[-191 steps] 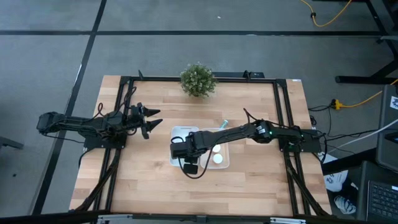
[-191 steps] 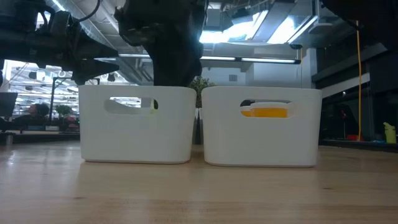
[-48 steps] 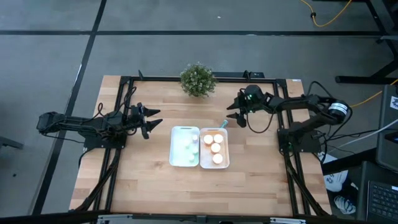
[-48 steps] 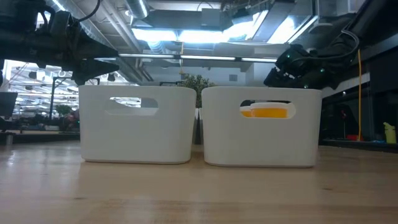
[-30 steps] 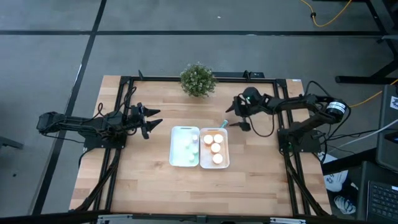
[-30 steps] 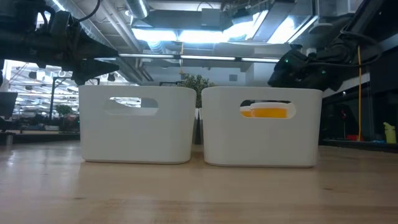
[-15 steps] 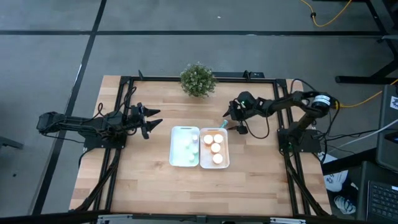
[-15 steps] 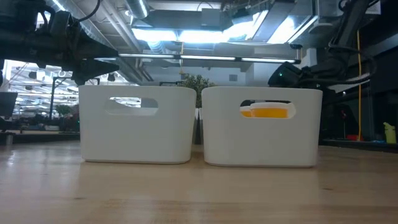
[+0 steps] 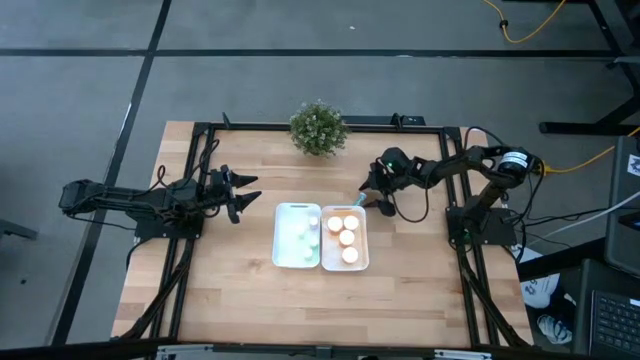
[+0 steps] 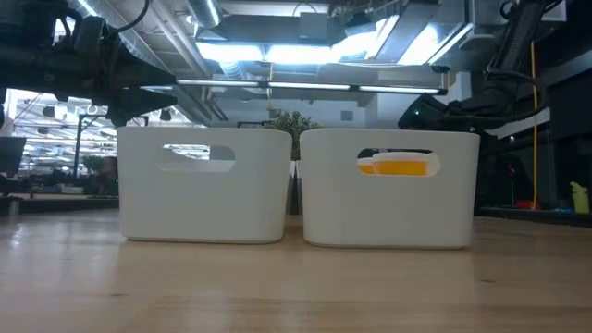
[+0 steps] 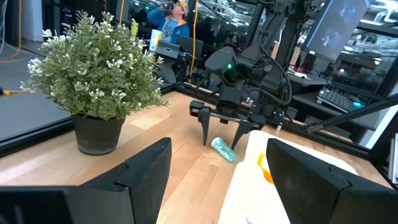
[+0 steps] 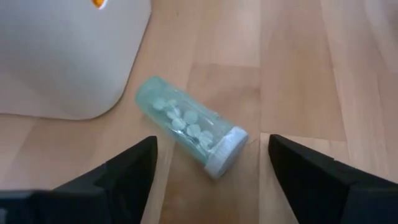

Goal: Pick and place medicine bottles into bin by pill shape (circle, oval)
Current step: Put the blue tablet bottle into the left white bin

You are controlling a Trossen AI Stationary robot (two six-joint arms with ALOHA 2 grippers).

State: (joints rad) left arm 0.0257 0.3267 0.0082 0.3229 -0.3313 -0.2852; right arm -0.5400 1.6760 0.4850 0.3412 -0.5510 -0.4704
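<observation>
Right hand [image 11: 222, 129] spread wide, fingers straddling a teal bottle [image 12: 189, 130] lying on the surface [image 9: 240, 280], not gripped, at 1 o'clock from the right bin [image 9: 363, 240]. Left hand [image 9: 243, 194] released, parked at 10 o'clock from the left bin [image 9: 280, 236].

Two dark jointed arms [image 9: 130, 197], black cables, green indicator light, flat black fingers [image 11: 207, 129]

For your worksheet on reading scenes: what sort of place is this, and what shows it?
Probably a robotics lab or workshop. Two robot arms are mounted on a framed wooden table, cables run across a grey taped floor, and the low view shows exposed ceiling ducts behind two white bins.
</observation>
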